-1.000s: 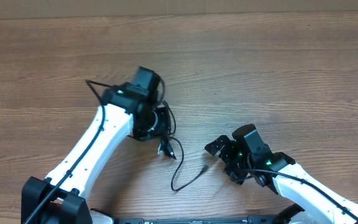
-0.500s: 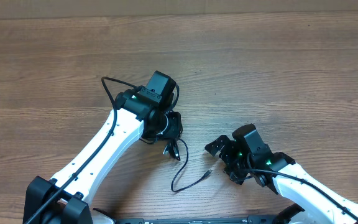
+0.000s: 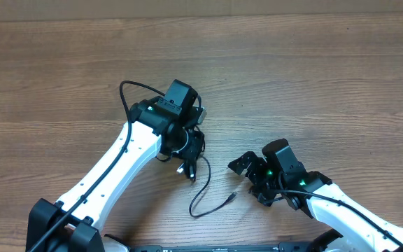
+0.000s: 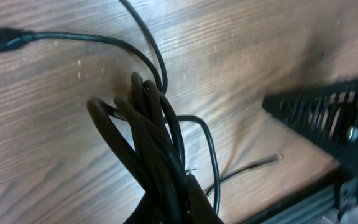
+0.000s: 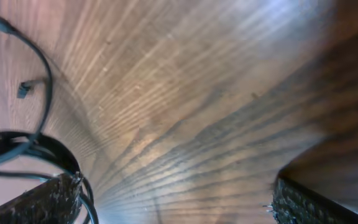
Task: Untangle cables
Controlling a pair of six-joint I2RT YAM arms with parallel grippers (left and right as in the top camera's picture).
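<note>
Shifted rightward since a second earlier: left pincer, clamped on the cables, bundled at desk centre; one strand trailed toward right pincer, jaws apart. Untangling judged barely begun.

You are looking down at a wooden table that fills nearly the whole overhead view, its brown grain running left to right. Along the far edge runs a paler tan strip; what it is cannot be told. Both wrist views show the same wood close up, with soft glare.
</note>
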